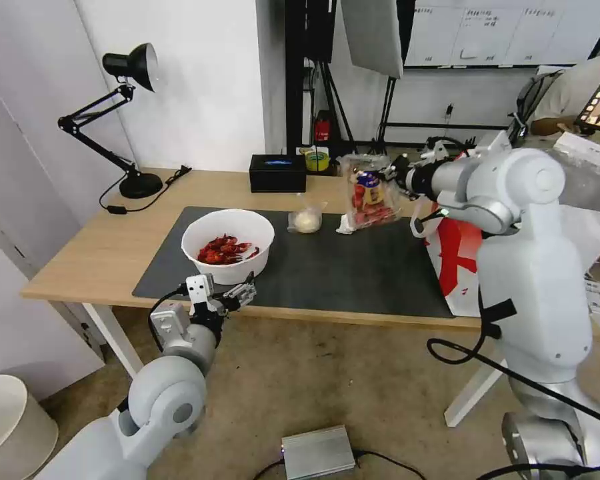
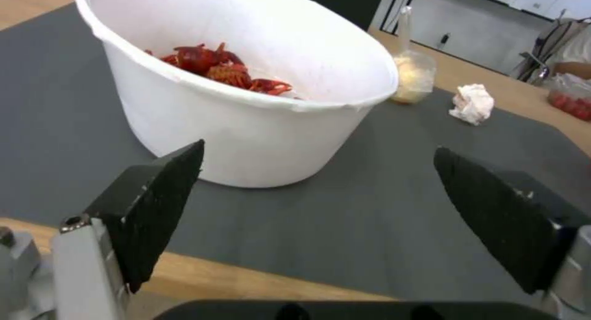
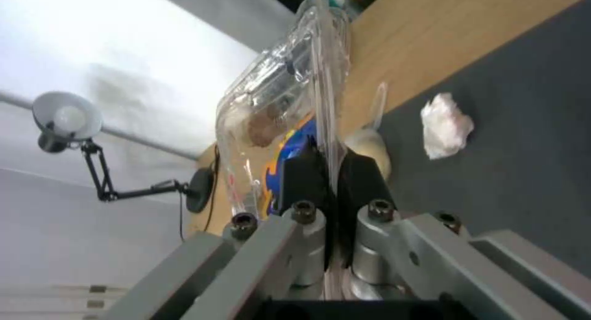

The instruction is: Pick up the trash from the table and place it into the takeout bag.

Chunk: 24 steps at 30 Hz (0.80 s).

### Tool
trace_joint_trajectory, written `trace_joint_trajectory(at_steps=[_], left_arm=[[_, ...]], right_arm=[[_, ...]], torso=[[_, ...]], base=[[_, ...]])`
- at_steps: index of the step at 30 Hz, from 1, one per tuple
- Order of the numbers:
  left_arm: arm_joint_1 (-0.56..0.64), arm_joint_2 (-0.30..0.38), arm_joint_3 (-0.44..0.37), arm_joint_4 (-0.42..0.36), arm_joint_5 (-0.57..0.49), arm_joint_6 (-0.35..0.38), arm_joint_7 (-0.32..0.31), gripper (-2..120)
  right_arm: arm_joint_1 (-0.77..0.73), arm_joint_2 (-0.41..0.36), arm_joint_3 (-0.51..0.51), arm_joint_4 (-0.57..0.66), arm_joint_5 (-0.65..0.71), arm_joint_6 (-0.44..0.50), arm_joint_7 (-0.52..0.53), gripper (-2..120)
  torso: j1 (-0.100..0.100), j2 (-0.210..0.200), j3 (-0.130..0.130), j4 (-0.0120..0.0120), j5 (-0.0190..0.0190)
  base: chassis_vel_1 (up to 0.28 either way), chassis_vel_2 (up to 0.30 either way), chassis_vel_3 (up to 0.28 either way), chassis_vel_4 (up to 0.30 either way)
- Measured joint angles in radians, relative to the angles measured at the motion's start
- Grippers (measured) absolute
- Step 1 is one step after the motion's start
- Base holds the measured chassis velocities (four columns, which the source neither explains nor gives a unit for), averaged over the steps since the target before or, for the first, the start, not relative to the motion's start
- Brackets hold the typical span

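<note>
The white bowl [image 1: 228, 243] of red crayfish shells stands on the dark mat [image 1: 353, 273] near the table's [image 1: 100, 253] front edge. My left gripper [image 1: 237, 293] is open just in front of the bowl [image 2: 246, 80], fingers [image 2: 154, 204] spread wide and apart from it. My right gripper [image 1: 397, 175] is shut on the rim of the clear clamshell box [image 1: 369, 193] with red fruit, which it holds tilted above the mat. The small clear bag [image 1: 307, 219] and the crumpled tissue [image 3: 446, 124] lie on the mat. The takeout bag [image 1: 457, 257] stands at the table's right end, partly behind my right arm.
A black desk lamp [image 1: 127, 120] stands at the back left and a black box [image 1: 277, 172] at the back middle. On the floor lie a grey box [image 1: 318, 452] with cables and a white bin [image 1: 10, 427] at the left.
</note>
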Motion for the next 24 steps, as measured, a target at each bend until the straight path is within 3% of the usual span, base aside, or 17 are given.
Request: trace_joint_trajectory(at_steps=[24], left_arm=[[0.014,-0.005,0.003,0.005,0.019,-0.001,-0.004,100]], right_arm=[[0.076,-0.155,0.081,-0.009,0.086,0.057,0.05,0]], torso=[[0.0,0.0,0.0,0.0,0.0]], base=[[0.0,0.0,0.0,0.0]])
